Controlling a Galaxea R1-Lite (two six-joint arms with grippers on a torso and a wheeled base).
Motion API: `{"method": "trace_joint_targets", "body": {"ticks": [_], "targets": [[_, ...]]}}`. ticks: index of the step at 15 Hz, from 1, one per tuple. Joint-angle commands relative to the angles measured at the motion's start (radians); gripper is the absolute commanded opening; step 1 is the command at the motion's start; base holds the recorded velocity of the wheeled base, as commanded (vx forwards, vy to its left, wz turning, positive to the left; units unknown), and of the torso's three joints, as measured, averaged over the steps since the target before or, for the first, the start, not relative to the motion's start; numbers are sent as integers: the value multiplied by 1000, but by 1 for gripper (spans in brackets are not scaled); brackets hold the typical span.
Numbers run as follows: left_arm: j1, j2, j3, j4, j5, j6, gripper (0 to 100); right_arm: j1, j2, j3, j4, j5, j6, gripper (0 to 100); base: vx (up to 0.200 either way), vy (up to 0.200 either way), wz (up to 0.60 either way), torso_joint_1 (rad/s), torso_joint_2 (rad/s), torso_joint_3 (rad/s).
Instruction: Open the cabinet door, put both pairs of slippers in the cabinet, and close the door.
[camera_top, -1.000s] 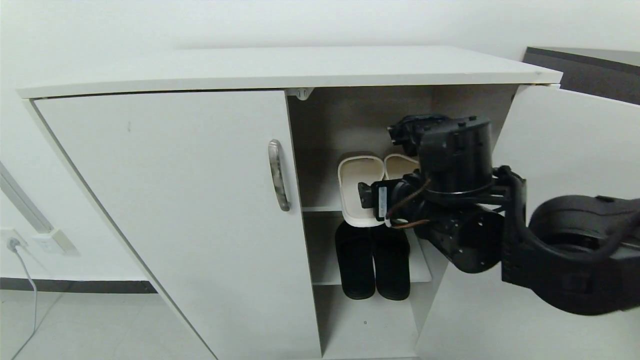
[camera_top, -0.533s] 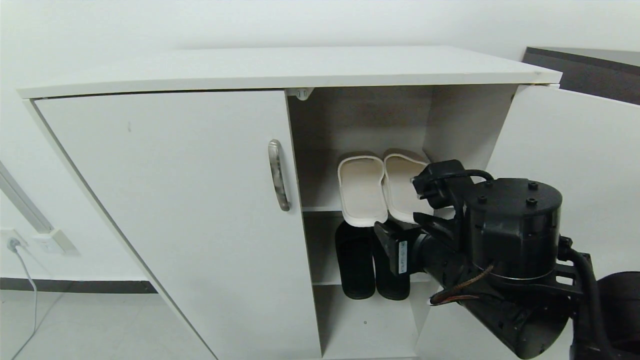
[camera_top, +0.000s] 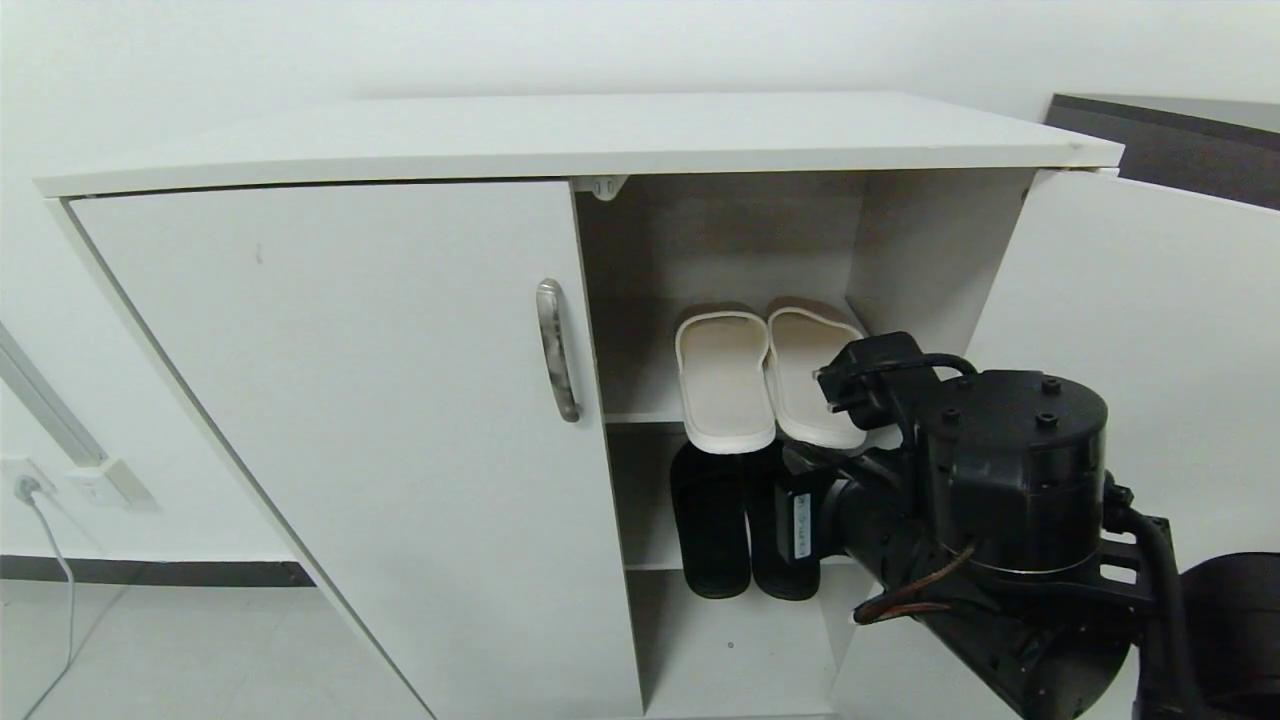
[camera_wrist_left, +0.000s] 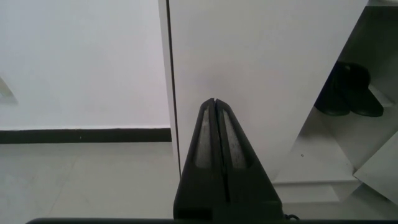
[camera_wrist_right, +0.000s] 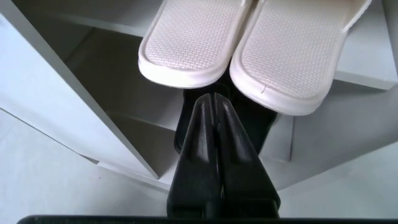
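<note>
The white cabinet has its right door swung open and its left door closed, with a metal handle. A pair of white slippers lies on the upper shelf, heels overhanging the edge. A pair of black slippers sits on the shelf below. My right gripper is shut and holds nothing; it hangs just outside the opening, below the white slippers' heels and in front of the black slippers. My left gripper is shut, low, facing the closed left door.
The cabinet's bottom compartment holds nothing. A wall socket with a cable is at the far left above a dark baseboard. A dark desk edge stands behind the open door. My right arm's wrist fills the space before the opening.
My right arm has drawn back and down out of the upper shelf, leaving the white slippers lying there. Its wrist now hangs lower, in front of the middle shelf.
</note>
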Motion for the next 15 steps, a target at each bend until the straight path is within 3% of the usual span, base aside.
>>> {"method": "trace_joint_targets", "body": {"ticks": [1, 2, 15], "targets": [[0, 1, 0, 0, 1, -1, 0, 0, 13, 1, 0, -1, 0, 0, 0, 0, 0, 0, 0, 0], [0, 1, 0, 0, 1, -1, 0, 0, 14, 5, 0, -1, 0, 0, 0, 0, 0, 0, 0, 0], [0, 1, 0, 0, -1, -1, 0, -6, 25, 30, -2, 0, -2, 0, -200, 0, 0, 6, 2, 2]]}}
